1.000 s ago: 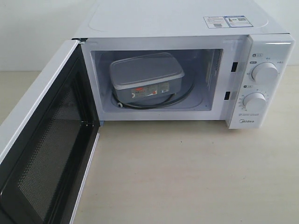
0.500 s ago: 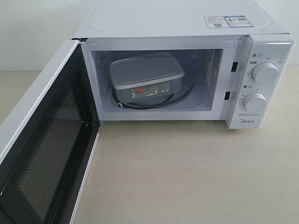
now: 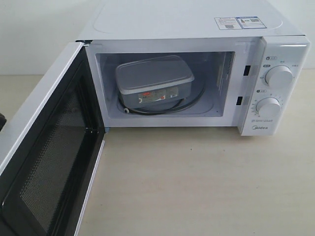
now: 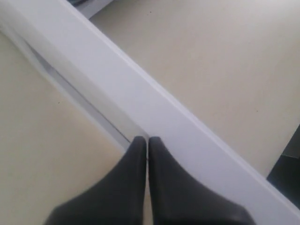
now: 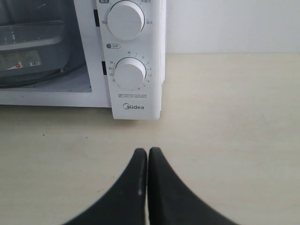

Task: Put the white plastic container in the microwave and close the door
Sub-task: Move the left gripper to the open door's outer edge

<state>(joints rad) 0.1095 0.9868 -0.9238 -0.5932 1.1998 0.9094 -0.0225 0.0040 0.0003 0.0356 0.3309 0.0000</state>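
Observation:
The white microwave [image 3: 197, 19] stands with its door [image 3: 54, 162] swung wide open to the left, black mesh inner face showing. The white plastic container [image 3: 152, 78] sits inside on the glass turntable [image 3: 189, 101], lid on, red-and-white label facing out. My left gripper [image 4: 147, 139] is shut and empty, with its tips at the door's white upper edge [image 4: 154, 108], on the outer side. My right gripper [image 5: 147, 151] is shut and empty, low over the table in front of the control panel [image 5: 136, 108]. The container [image 5: 28, 44] shows dimly in the cavity there.
Two round knobs [image 3: 278, 76] [image 3: 268, 107] sit on the panel at the right. Beige tabletop [image 3: 197, 182] stretches in front of the microwave. A pale wall stands behind. A dark bit of the left arm [image 3: 1, 120] peeks in at the left edge behind the door.
A dark part of the left arm has come into sight at the left edge behind the open door. Door and container look unmoved.

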